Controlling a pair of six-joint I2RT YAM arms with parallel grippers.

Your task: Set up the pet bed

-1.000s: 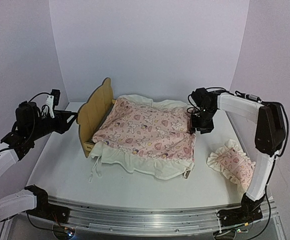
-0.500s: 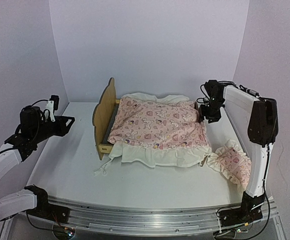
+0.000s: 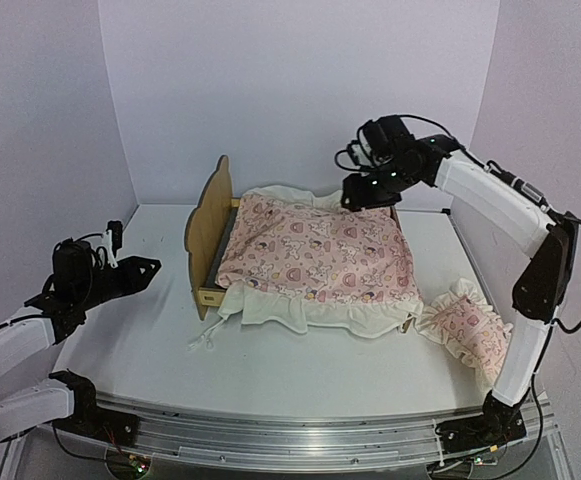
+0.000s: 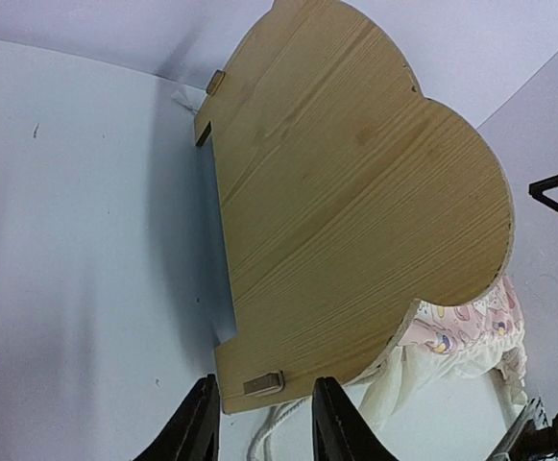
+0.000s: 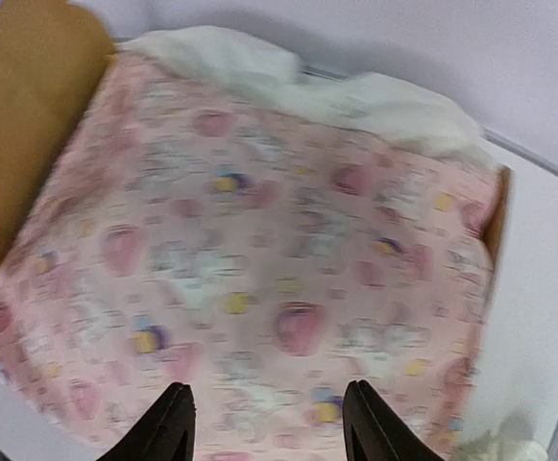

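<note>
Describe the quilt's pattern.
The quilt is pink with heart prints and a cream ruffle; the top external view shows it best.

White-shelled arms [image 3: 490, 203] have black joints, looping black cables and a black right pincer [image 5: 267, 389].

A: What moved since a second ago?
B: The pet bed [image 3: 208, 235] shifted right and swung squarer. My right gripper [image 3: 358, 200] left its foot end and rose over the quilt's [image 3: 315, 250] far edge. My left gripper [image 3: 146, 269] dropped back nearer.
</note>
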